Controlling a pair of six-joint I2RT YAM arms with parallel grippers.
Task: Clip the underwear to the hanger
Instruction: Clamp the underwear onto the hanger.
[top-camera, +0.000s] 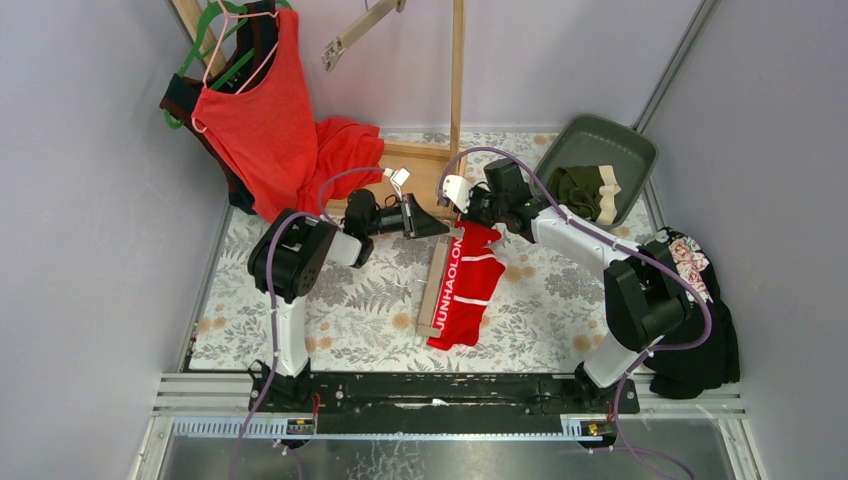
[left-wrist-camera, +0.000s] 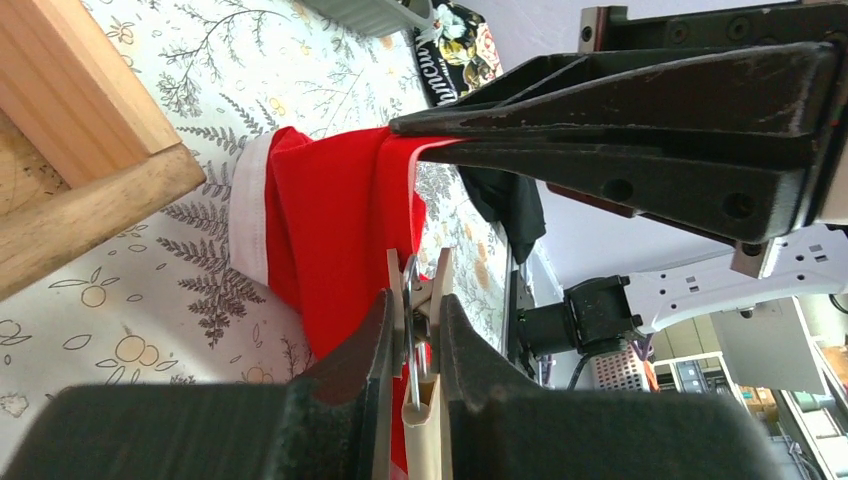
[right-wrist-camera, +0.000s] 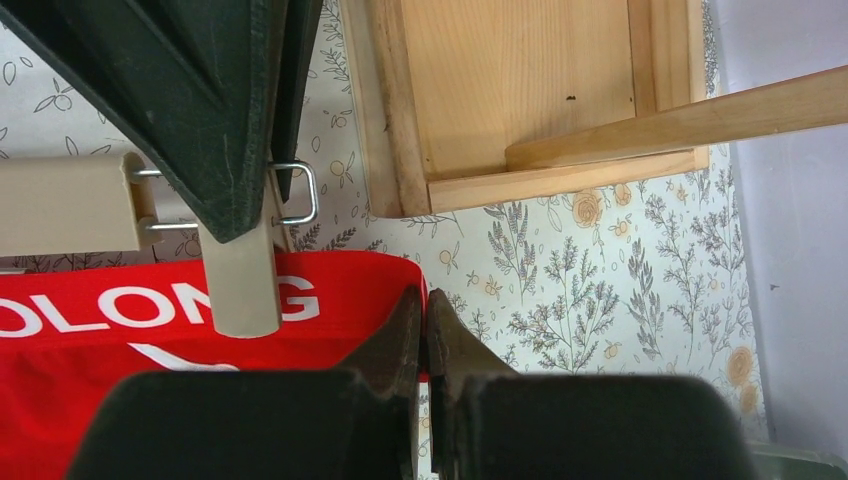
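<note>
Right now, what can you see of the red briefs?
The red briefs are bright red cloth with white trim, waistband lettered JUNHAOLONG in white. They are held up above the floral table, waistband along the beige hanger. The right gripper is shut on the waistband's far end; the left gripper squeezes a hanger clip beside it.

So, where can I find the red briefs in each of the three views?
Top external: the red briefs are at the centre, between the two arms.
Left wrist: red briefs at the centre, behind the hanger clip.
Right wrist: red briefs at lower left, lettered waistband showing.
Shared landmark: the wooden stand base, at upper left in the left wrist view and at the top in the right wrist view.
</note>
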